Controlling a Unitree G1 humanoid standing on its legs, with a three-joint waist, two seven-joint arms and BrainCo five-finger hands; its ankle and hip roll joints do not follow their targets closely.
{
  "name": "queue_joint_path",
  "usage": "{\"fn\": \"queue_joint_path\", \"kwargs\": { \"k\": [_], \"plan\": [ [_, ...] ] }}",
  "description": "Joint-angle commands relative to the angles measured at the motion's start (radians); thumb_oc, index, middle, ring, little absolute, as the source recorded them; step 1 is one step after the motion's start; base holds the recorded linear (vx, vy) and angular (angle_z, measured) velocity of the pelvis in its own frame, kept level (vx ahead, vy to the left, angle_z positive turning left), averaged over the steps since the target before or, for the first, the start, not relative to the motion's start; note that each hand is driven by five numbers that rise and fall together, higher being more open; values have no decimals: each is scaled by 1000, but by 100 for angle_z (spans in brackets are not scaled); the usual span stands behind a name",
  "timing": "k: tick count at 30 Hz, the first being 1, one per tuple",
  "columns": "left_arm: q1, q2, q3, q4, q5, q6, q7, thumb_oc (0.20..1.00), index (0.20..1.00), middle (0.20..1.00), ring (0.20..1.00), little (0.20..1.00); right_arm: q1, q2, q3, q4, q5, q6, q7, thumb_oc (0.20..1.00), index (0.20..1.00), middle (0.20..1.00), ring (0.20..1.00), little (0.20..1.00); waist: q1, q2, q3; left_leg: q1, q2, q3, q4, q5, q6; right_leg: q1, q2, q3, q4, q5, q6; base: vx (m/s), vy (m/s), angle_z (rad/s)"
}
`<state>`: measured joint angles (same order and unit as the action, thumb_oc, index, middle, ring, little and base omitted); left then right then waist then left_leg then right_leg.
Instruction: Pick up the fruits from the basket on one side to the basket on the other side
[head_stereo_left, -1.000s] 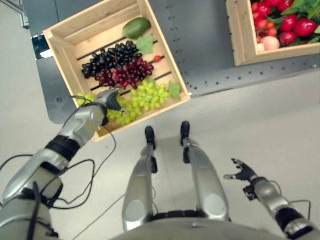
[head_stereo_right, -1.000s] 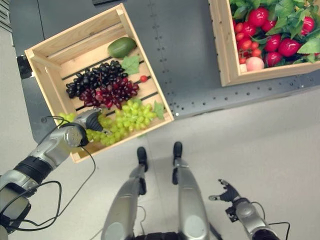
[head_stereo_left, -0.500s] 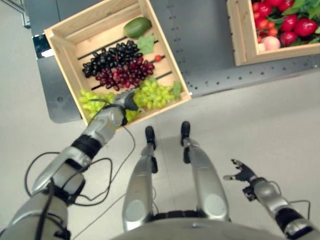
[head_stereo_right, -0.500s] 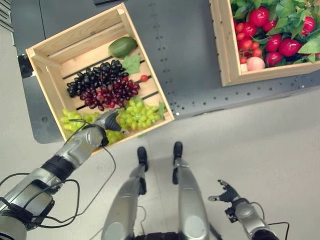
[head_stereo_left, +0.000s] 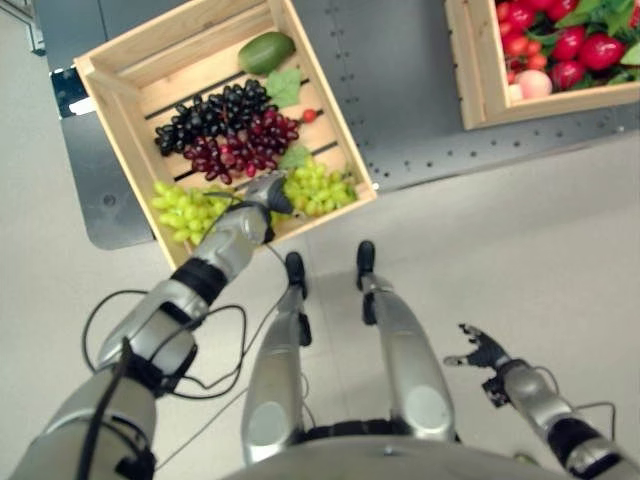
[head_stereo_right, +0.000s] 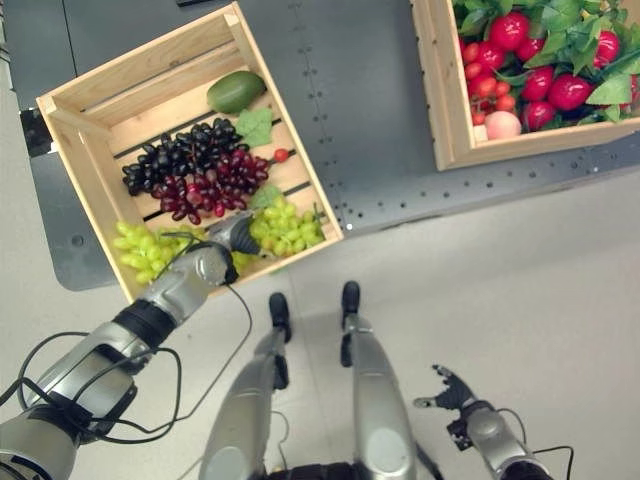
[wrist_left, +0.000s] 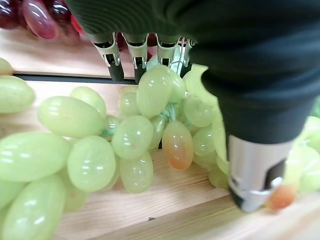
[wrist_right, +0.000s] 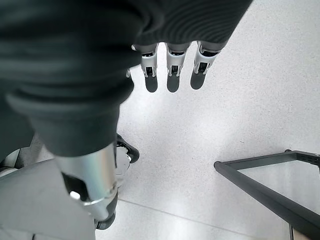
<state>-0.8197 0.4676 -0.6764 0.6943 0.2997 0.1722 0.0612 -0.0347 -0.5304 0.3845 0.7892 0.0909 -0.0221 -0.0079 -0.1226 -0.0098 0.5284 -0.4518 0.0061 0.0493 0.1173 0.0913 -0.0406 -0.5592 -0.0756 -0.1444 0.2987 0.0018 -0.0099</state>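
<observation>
A slatted wooden crate (head_stereo_left: 113, 113) on the left holds two bunches of green grapes (head_stereo_left: 182, 209) along its near side. Black grapes (head_stereo_left: 208, 115), dark red grapes (head_stereo_left: 240, 152), a green mango (head_stereo_left: 266, 52) and a small red cherry (head_stereo_left: 308, 115) lie farther in. My left hand (head_stereo_left: 260, 198) hovers low over the near side between the green bunches. In the left wrist view its straight fingers (wrist_left: 114, 64) touch the top of a green grape bunch (wrist_left: 150, 125), with the thumb (wrist_left: 255, 180) on the other side. My right hand (head_stereo_left: 482, 352) hangs open over the floor, low right.
A second wooden crate (head_stereo_left: 480, 70) at the top right is full of red fruit (head_stereo_left: 585, 45), green leaves and one peach (head_stereo_left: 533, 83). Both crates rest on a grey perforated platform (head_stereo_left: 420, 90). A black metal frame (wrist_right: 260, 187) stands on the floor near my right hand.
My left hand has slid to the right along the crate's near side, from the left green bunch to the gap between the two. The right hand has not moved.
</observation>
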Motion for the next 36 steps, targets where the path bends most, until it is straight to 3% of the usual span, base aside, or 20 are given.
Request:
{"fn": "queue_joint_path", "kwargs": {
  "k": [1, 8, 9, 10, 11, 12, 13, 36],
  "plan": [
    [-27, -51, -15, 11, -8, -41, 7, 1000, 1000, 1000, 1000, 1000, 47, -29, 18, -10, 34, -17, -13, 1000, 1000, 1000, 1000, 1000, -16, -32, -17, -62, -46, -2, 99, -71, 43, -1, 26, 1, -6, 10, 72, 0, 0, 0],
    [-18, -87, -22, 104, -22, -51, 42, 1000, 1000, 1000, 1000, 1000, 39, -24, 35, -12, 51, -30, -28, 1000, 1000, 1000, 1000, 1000, -21, -50, -18, -72, -40, -1, 99, -68, 43, -11, 30, 2, -7, 12, 71, 0, 0, 0],
    [-17, -89, -24, 111, -23, -51, 44, 912, 912, 912, 912, 912, 38, -23, 37, -13, 53, -31, -30, 1000, 1000, 1000, 1000, 1000, -21, -51, -17, -74, -40, -1, 100, -68, 43, -11, 30, 2, -6, 12, 71, 0, 0, 0],
    [-13, -91, -26, 126, -22, -51, 43, 633, 633, 633, 633, 633, 39, -23, 38, -15, 54, -32, -33, 1000, 1000, 1000, 1000, 1000, -22, -53, -18, -76, -40, -1, 102, -69, 44, -16, 31, 2, -2, 12, 71, 0, 0, 0],
    [-13, -91, -26, 126, -22, -52, 43, 564, 564, 564, 564, 564, 39, -23, 38, -15, 54, -32, -33, 1000, 1000, 1000, 1000, 1000, -22, -53, -18, -76, -40, 0, 102, -69, 44, -16, 31, 2, -2, 11, 71, 0, 0, 0],
    [-12, -92, -25, 134, -24, -50, 46, 275, 275, 275, 275, 275, 37, -24, 40, -13, 54, -33, -35, 1000, 1000, 1000, 1000, 1000, -21, -54, -19, -78, -41, -1, 104, -70, 44, -17, 31, 3, -1, 12, 71, 0, 0, 0],
    [-11, -91, -27, 136, -23, -52, 47, 203, 203, 203, 203, 203, 36, -24, 42, -13, 53, -32, -36, 1000, 1000, 1000, 1000, 1000, -22, -54, -19, -81, -40, 0, 107, -71, 44, -19, 31, 3, 0, 12, 71, 0, 0, 0],
    [18, -81, -19, 139, -31, -57, 56, 200, 200, 200, 200, 200, 37, -26, 48, -26, 60, -41, -49, 1000, 1000, 1000, 1000, 1000, -15, -51, -23, -86, -43, -5, 112, -72, 44, -24, 28, 2, 3, 15, 69, 0, 0, 0]
  ]
}}
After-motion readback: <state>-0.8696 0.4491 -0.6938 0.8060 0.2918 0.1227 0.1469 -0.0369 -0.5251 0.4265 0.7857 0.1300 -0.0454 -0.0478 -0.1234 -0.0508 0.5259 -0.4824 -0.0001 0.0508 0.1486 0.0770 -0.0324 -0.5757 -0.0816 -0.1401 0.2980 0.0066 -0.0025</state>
